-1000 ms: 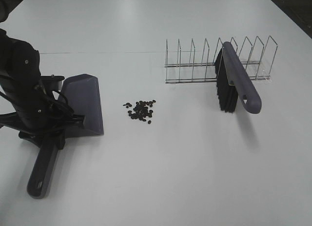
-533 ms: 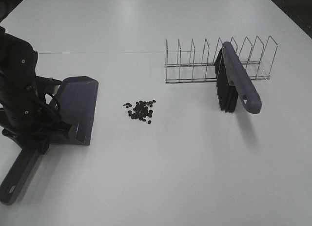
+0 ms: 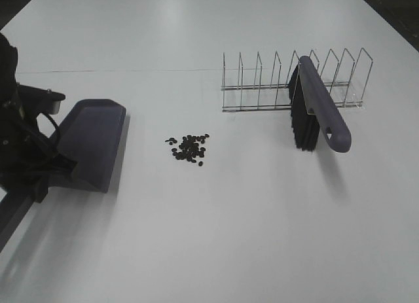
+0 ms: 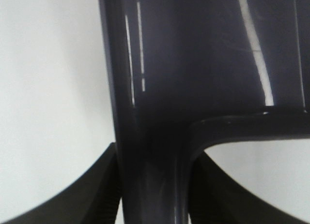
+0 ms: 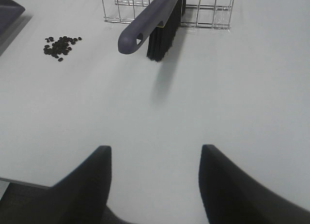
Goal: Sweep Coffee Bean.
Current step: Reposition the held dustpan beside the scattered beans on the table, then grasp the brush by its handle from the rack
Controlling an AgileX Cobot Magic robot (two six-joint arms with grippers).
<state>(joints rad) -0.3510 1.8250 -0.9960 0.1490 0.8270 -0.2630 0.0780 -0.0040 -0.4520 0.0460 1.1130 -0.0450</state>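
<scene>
Left fingers (image 4: 99, 195) are clamping the dustpan handle (image 4: 152, 161), mouth facing the coffee beans (image 3: 188, 148); right fingers (image 5: 82, 185) are hanging spread, facing the brush (image 5: 150, 18).

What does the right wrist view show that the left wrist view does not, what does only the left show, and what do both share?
Only the right wrist view: the coffee beans, the brush at the wire rack, and the open right gripper. Only the left wrist view: the left gripper shut on the handle of the dustpan, close up. Both: the dustpan, just a corner in the right wrist view, and the white table.
</scene>
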